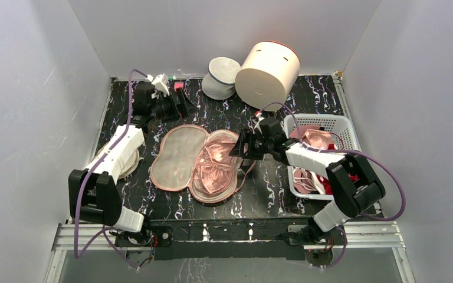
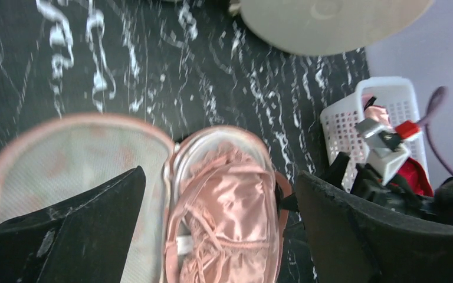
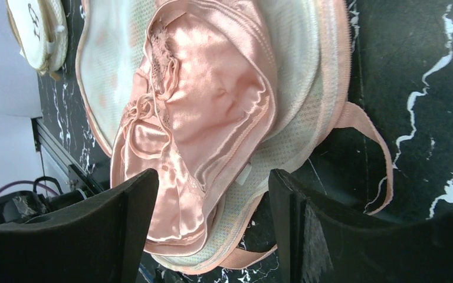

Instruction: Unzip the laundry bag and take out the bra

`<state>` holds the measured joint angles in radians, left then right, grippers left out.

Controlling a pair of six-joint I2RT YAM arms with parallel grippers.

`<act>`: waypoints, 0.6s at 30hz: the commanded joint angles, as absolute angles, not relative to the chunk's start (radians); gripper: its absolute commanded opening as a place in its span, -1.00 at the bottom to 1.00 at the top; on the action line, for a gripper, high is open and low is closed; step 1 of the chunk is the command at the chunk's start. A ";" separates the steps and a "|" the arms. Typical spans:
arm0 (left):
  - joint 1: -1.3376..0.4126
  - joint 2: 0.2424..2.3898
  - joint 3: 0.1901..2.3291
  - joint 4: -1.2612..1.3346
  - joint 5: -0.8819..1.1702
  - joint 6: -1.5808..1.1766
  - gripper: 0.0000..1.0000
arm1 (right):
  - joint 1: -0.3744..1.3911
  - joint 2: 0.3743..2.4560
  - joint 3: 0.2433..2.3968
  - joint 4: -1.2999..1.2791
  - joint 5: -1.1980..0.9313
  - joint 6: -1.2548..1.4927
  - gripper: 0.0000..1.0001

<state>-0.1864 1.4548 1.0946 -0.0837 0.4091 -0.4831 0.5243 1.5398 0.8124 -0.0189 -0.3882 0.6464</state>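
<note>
Laundry bag (image 1: 177,158) lies unzipped — bra (image 1: 215,164) exposed inside.

Left tool (image 1: 180,105) spread wide, right tool (image 1: 240,148) parted

The laundry bag (image 1: 177,156) lies unzipped and spread flat in the middle of the black marbled counter (image 1: 259,194), mesh lining up. The bra (image 1: 215,165) sits bunched in its right half. The right fingers (image 1: 239,147) hang at that half's right edge. The left fingers (image 1: 181,106) are beyond the bag's far end, apart from it. A white basket (image 1: 345,125) stands at the right, and a cream cylinder (image 1: 268,73) lies at the back.
</note>
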 commanded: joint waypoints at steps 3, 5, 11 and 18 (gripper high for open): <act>-0.206 1.404 1.160 0.019 0.401 -0.368 0.97 | 0.493 1.544 0.824 0.013 -0.321 0.769 0.32; -0.210 1.388 1.129 0.077 0.401 -0.333 0.97 | 0.492 1.555 0.830 0.012 -0.316 0.802 0.24; -0.216 1.309 1.018 0.106 0.364 -0.263 0.97 | 0.492 1.589 0.831 0.037 -0.322 0.877 0.06; -0.273 1.277 1.020 0.085 0.367 -0.233 0.97 | 0.492 1.588 0.811 0.098 -0.291 0.918 -0.18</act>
